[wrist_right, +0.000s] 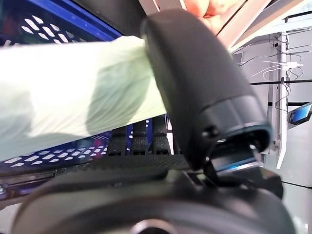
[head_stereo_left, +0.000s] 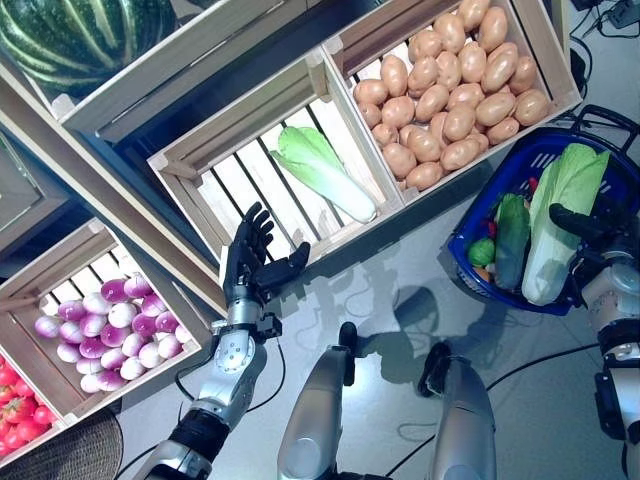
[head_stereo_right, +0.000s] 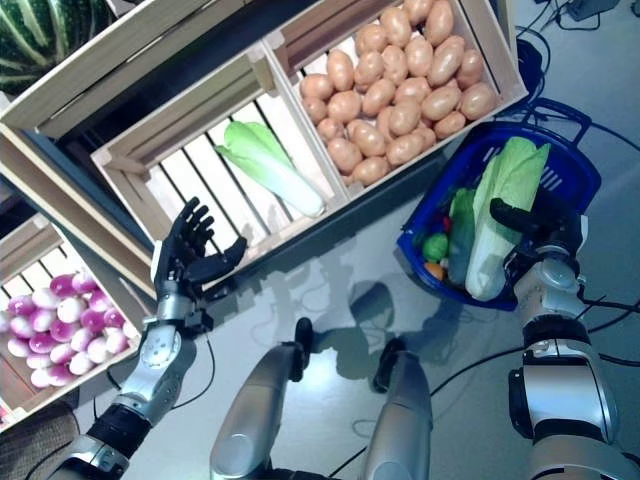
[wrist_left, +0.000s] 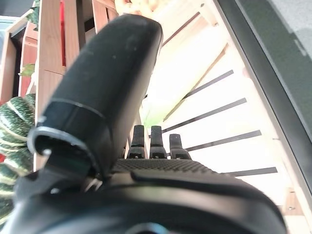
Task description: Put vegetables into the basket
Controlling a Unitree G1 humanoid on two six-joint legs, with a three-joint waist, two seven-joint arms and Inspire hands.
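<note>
Slatted crate ahead holds one cabbage, my left hand spread empty at its front edge; right hand clamps another cabbage over the basket, light, leafy, bruisable, so I'd grip the firm stalk.

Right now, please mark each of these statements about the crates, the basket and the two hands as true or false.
1. The right hand holds a cabbage at the blue basket. True.
2. The left hand is shut on the cabbage in the crate. False: it is open, near the slatted crate, and holds nothing.
3. The crate beside that one is full of potatoes. True.
4. The blue basket has nothing in it. False: other vegetables already lie inside.
5. The purple onions lie in the blue basket. False: they are in a separate crate on the robot's left.
</note>
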